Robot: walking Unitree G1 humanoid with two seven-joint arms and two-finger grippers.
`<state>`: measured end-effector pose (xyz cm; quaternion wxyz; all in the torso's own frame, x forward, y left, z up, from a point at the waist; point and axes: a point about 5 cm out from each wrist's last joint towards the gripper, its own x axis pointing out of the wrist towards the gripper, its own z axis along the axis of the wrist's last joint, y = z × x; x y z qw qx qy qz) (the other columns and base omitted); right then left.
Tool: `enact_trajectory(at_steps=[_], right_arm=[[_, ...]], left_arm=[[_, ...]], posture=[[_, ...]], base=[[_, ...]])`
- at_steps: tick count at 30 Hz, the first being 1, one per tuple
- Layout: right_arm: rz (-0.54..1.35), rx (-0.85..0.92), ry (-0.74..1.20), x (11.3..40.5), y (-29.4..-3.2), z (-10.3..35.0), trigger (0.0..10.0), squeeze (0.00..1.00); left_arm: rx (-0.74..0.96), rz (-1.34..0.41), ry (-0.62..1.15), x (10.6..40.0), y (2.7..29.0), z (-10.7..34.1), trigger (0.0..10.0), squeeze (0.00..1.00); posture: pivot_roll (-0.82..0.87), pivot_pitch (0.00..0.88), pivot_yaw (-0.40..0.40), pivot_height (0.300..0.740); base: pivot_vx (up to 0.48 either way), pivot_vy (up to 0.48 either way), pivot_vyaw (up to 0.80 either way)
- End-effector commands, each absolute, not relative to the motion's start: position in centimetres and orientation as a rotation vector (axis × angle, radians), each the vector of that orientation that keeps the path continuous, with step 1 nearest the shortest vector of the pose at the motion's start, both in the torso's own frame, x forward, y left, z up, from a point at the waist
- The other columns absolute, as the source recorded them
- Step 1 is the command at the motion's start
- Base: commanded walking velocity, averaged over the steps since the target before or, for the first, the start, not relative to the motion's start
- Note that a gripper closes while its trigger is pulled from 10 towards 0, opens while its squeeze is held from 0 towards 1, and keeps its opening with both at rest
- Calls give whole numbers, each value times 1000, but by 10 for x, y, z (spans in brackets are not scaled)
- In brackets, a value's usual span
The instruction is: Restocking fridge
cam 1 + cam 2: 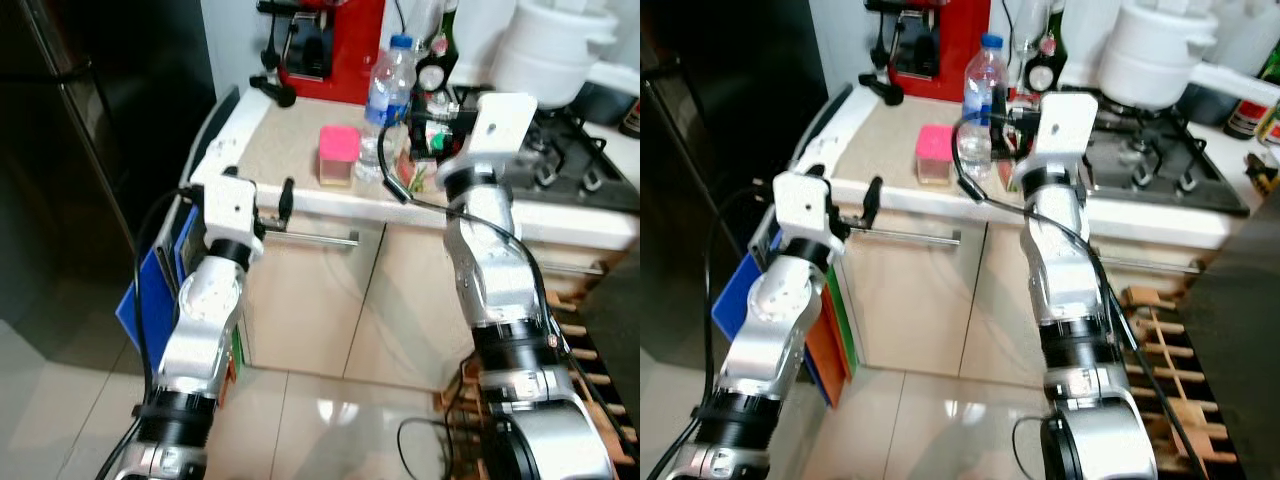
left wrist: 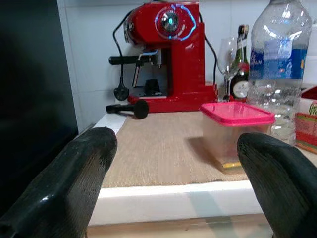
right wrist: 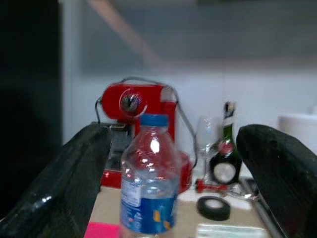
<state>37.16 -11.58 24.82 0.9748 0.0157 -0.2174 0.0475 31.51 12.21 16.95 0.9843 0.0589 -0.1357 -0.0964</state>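
A clear water bottle (image 1: 388, 92) with a blue cap stands on the beige counter (image 1: 285, 140). Beside it, toward the fridge, sits a small clear container with a pink lid (image 1: 338, 155). My right gripper (image 3: 176, 141) is open and level with the bottle (image 3: 148, 188), which stands ahead between the spread fingers (image 3: 74, 173) without touching them. My left gripper (image 2: 176, 148) is open at the counter's front edge, short of the pink-lidded container (image 2: 237, 131). The dark fridge (image 1: 70, 150) stands at the left, door shut.
A red coffee machine (image 2: 173, 54), a wine glass (image 2: 228, 54) and a dark bottle (image 2: 241, 69) line the back wall. A roll of black tape (image 3: 213, 207) lies behind the water bottle. A stove with a white pot (image 1: 1155, 55) is to the right. Blue boards (image 1: 150, 290) lean beside the cabinet.
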Motion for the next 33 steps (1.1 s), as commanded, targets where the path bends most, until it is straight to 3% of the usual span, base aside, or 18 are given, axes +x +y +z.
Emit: enact_trajectory(at_steps=[1, 14, 33], right_arm=[[98, 59, -412, 383, -119, 257, 10000, 0], [137, 66, -526, 405, -106, 320, 10000, 0], [-96, 25, -455, 421, -147, 330, 10000, 0]], left_arm=[[147, -235, -314, 311, 112, 179, 10000, 0], [176, -175, -276, 289, 133, 175, 10000, 0], [166, -201, -209, 278, 132, 168, 10000, 0]], posture=[[67, 0, -74, 740], [179, 0, -92, 740], [166, 23, -72, 740]], base=[[0, 0, 0], [0, 0, 0], [0, 0, 0]])
